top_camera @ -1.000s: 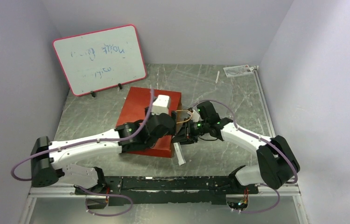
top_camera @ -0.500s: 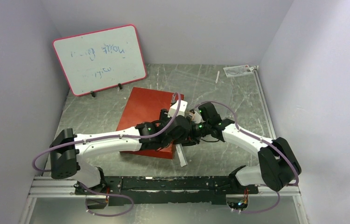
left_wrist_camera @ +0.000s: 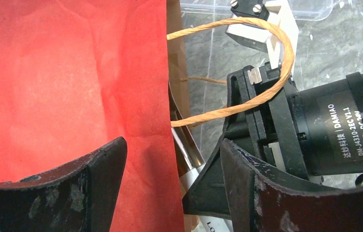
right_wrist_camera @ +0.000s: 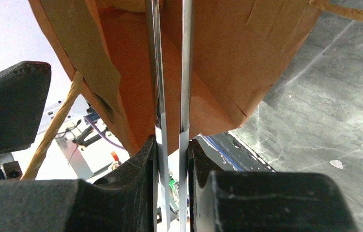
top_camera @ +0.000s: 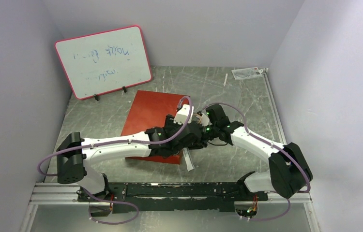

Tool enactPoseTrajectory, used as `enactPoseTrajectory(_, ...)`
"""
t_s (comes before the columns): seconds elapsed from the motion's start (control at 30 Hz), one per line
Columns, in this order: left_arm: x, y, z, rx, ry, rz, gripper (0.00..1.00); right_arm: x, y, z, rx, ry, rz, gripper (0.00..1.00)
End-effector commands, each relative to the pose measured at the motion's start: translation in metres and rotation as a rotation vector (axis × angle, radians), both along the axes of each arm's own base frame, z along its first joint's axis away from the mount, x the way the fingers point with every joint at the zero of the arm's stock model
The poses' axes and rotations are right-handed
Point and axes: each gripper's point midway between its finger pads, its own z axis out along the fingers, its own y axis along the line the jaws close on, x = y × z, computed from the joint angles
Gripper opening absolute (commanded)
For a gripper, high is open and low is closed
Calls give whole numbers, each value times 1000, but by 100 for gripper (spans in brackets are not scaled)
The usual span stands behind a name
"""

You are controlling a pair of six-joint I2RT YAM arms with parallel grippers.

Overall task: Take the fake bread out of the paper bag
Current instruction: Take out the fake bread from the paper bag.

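The red paper bag lies flat on the table, its mouth toward the right. My right gripper is shut on metal tweezers, whose two blades reach into the bag's brown kraft inside. In the right wrist view the gripper is at the mouth. My left gripper is open, one finger over the red paper, the other by the right gripper, near a looped handle. It also shows in the top view. I cannot make out the fake bread; only a blurred golden shape shows deep inside.
A whiteboard stands at the back left. A clear packet and a small white stick lie at the back right. The white strip in front of the bag's mouth is the handle end of the tweezers.
My left arm has moved a little right and down, staying by the mouth edge beside the right gripper. The right arm has hardly moved.
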Motion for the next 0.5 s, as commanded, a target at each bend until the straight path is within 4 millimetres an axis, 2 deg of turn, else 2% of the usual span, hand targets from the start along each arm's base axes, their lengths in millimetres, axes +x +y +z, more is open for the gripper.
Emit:
enactPoseTrajectory(0.0,2,15,8,-14,-31,51,75,6,7,22,61,-68,37,0)
enactPoseTrajectory(0.17,0,18,-4,18,0,78,74,6,8,23,60,-69,43,0)
enactPoseTrajectory(0.33,6,23,13,-21,-63,115,73,4,7,20,62,-60,47,0)
enactPoseTrajectory(0.47,7,29,13,-14,-68,128,72,4,8,20,67,-58,51,0)
